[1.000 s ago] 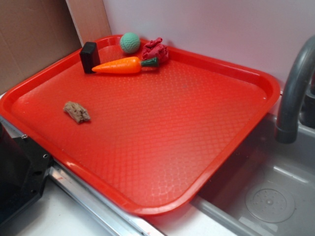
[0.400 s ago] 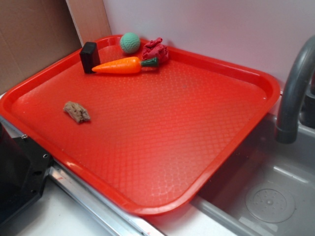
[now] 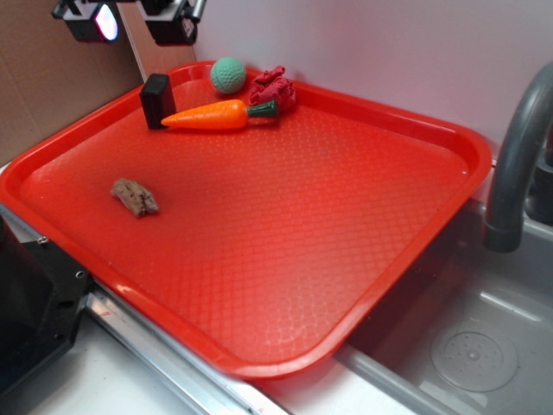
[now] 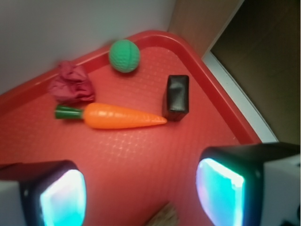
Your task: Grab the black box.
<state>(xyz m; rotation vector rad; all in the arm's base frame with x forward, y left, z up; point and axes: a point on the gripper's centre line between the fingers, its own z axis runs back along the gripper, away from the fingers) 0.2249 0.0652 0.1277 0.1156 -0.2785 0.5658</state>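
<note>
exterior high oblique over tray (image 3: 449,138), wrist close overhead, sharing far corner

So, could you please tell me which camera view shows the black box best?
The wrist view: the black box appears large from above, beside the carrot tip. The exterior view shows the box small, at the tray's far corner.

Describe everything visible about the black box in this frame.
The black box is a small matte black block with rounded corners, looking like rubber or plastic. It stands upright on the red tray near its far left corner, close to the rim. The pointed tip of the orange carrot reaches its lower side; whether they touch cannot be told. In the wrist view the box shows a faint sheen on its face. The gripper hangs above, open, not touching it.
</note>
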